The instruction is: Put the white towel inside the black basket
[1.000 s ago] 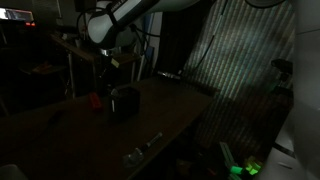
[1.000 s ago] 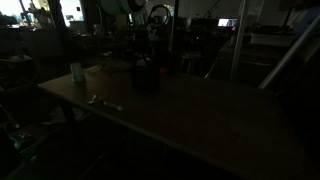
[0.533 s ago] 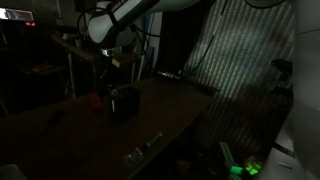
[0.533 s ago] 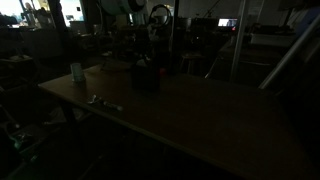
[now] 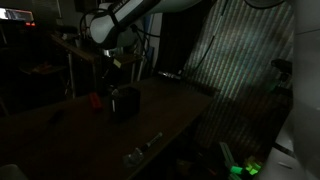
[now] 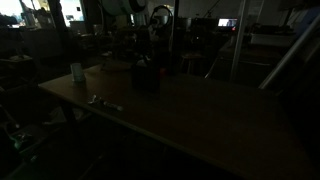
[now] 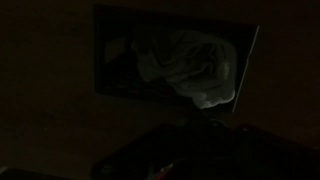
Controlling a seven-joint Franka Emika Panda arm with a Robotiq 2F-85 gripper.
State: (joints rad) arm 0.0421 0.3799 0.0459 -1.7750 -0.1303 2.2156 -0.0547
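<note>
Dim workshop clutter fills the background in both exterior views, and a long dark tabletop (image 5: pixel 175 110) runs across the frame. The black basket (image 5: pixel 124 102) stands on it left of centre, upright, with a small red object (image 5: pixel 96 99) just beside it on its left. A small silvery metal piece (image 5: pixel 140 151) lies well apart from both, near the table's lower edge. In an exterior view a pale cup (image 6: pixel 77 72) sits at the left of the tabletop, apart from the basket.

The white arm comes down from the upper centre of the frame, and the end effector (image 5: pixel 119 66) hangs directly above the basket, close to its rim. Its jaws are clenched right together (the gloom hides the fingertips themselves), and I cannot tell whether they touch anything.

The wrist view looks down into the basket's open mouth at the upper centre of the frame. The white towel (image 7: pixel 195 65) lies rumpled inside it, bunched toward the right wall.
</note>
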